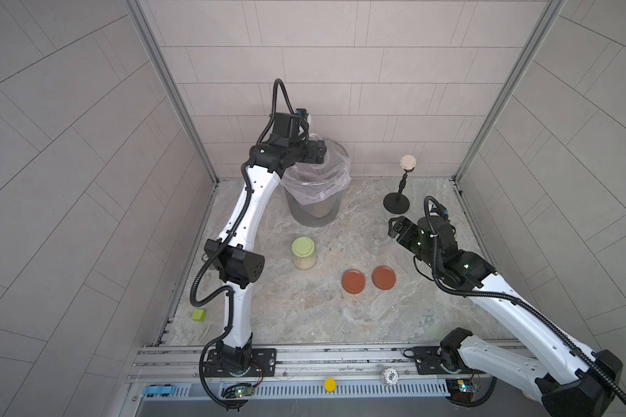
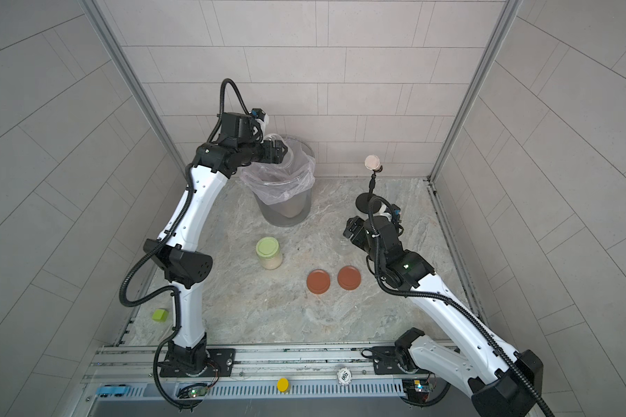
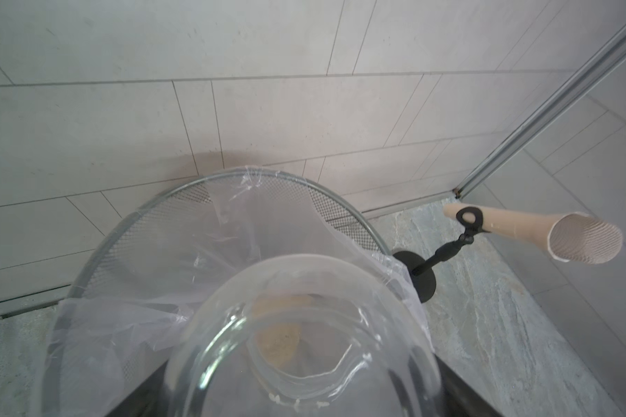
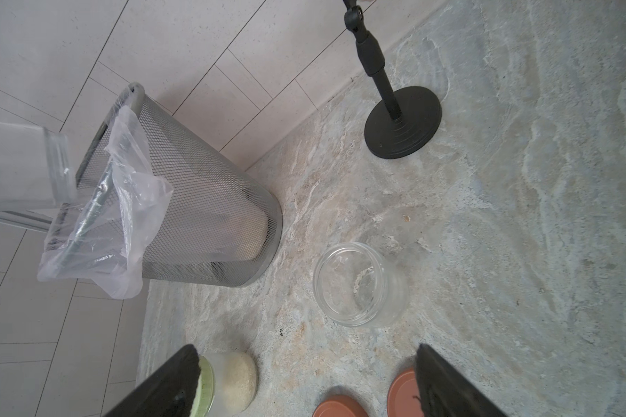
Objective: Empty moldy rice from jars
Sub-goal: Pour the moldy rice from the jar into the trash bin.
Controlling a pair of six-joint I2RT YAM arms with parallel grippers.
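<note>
Nearest the rail, a rust-red lid (image 1: 354,282) lies flat beside a second red lid (image 1: 384,277) on the table (image 1: 304,310). To their left stands the green-lidded jar (image 1: 303,252), capped, with moldy rice (image 4: 237,379) packed inside. Further in, the right gripper (image 4: 306,355) hangs over the table with its jaws spread wide, holding nothing. The open jar (image 4: 358,285) sits upright just beyond its tips, untouched. At the back, the left gripper (image 1: 320,151) is clamped on the tipped jar (image 3: 304,343), whose mouth points into the lined mesh bin (image 4: 210,216). A pale heap of rice (image 4: 246,234) lies at the bin's bottom.
</note>
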